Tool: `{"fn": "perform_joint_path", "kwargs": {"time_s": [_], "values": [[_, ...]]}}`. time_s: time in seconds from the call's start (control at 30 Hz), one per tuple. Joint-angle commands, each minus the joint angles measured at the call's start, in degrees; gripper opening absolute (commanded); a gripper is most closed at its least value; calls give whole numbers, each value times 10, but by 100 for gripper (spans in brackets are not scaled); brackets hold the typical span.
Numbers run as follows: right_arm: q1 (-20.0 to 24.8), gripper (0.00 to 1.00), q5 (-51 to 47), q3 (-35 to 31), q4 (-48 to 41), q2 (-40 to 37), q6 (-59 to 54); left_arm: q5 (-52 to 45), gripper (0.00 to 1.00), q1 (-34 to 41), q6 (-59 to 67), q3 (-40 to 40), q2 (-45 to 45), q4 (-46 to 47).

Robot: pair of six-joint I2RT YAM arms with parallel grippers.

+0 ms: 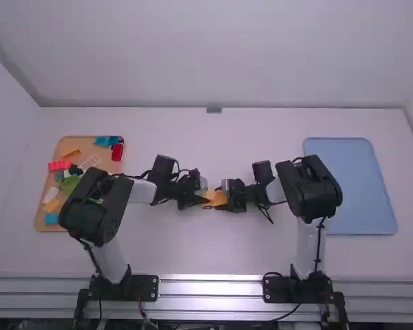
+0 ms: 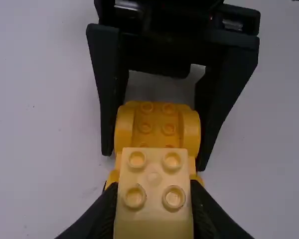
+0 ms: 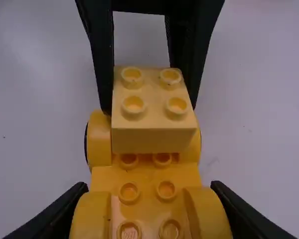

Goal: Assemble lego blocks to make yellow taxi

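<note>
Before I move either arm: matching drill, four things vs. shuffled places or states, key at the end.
Things
1. pale yellow block
2. yellow car base
3. tan tray
4. blue tray

Places or states
A. at the right-hand side of the table
B. gripped by the right tool
C. carrying loose pieces in several colours
D. gripped by the left tool

Pairs: 1-D, 2-B, 3-C, 4-A

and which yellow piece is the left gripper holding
The paler, four-stud block; the deeper yellow car base, partly below it, is held by the right gripper.
</note>
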State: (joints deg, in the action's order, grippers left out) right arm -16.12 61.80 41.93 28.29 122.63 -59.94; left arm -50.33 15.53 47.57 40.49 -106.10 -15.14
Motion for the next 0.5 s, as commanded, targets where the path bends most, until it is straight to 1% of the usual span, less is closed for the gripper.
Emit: {"fn": "perform_joint_path", "kwargs": {"time_s": [0.0, 0.27, 0.47], "values": [[0, 48, -1, 5, -2, 12, 1, -2, 4, 6, 2, -7, -22, 5], [0, 48, -1, 5, -2, 12, 0, -1, 6, 6, -2, 8, -29, 18], [0, 48, -2, 5, -2, 12, 1, 7, 2, 6, -2, 7, -29, 33]]}}
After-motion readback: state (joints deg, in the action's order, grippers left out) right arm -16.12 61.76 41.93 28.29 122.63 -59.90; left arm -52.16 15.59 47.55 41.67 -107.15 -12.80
